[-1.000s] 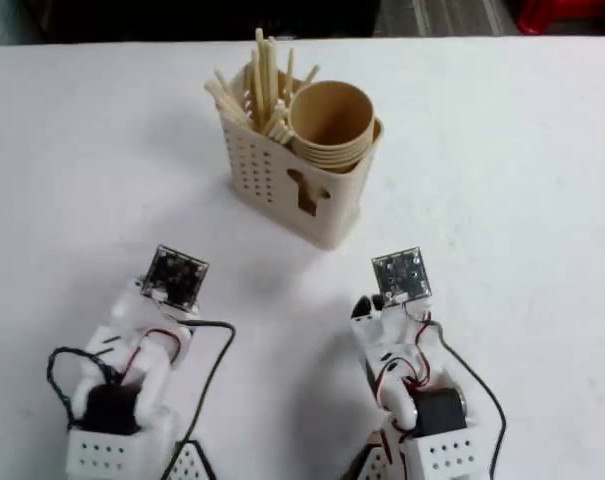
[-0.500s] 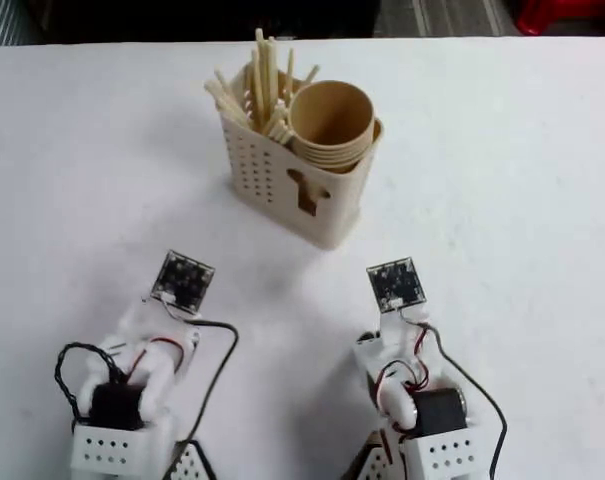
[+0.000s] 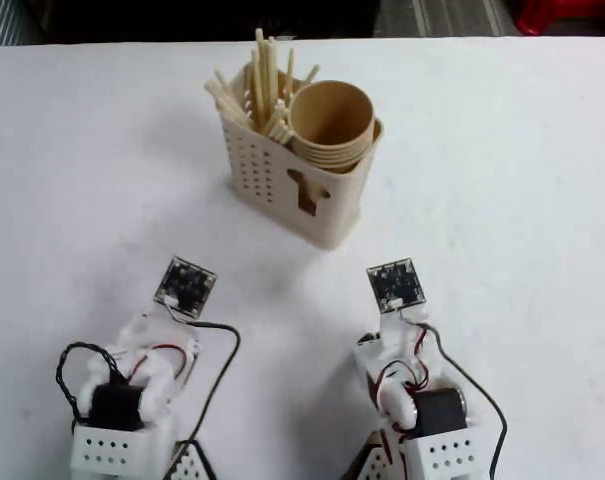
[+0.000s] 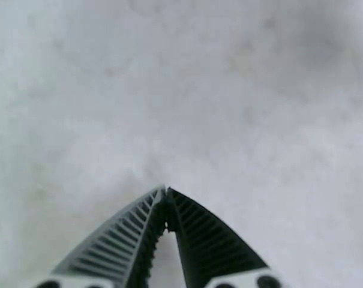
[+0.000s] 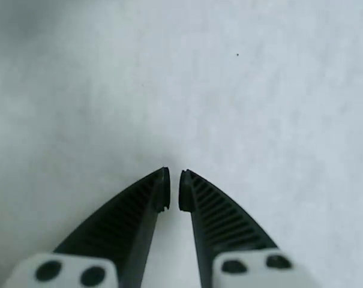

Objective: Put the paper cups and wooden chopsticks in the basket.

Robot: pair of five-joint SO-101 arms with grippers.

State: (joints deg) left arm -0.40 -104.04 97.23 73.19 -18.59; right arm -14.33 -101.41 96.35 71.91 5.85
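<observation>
- White table (image 3: 502, 200): basket (image 3: 282, 190) stands far centre, well apart from both arms.
- Basket: stacked paper cups (image 3: 332, 120) on the right, wooden chopsticks (image 3: 262, 70) upright on the left.
- Left gripper (image 4: 165, 192): tips pressed together over the table.
- Right gripper (image 5: 174, 191): tips nearly meeting.

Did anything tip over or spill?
No, nothing stands out. The basket stands upright, with the cups stacked inside it and the chopsticks beside them. A few chopsticks lean outward, but all are in the basket.
</observation>
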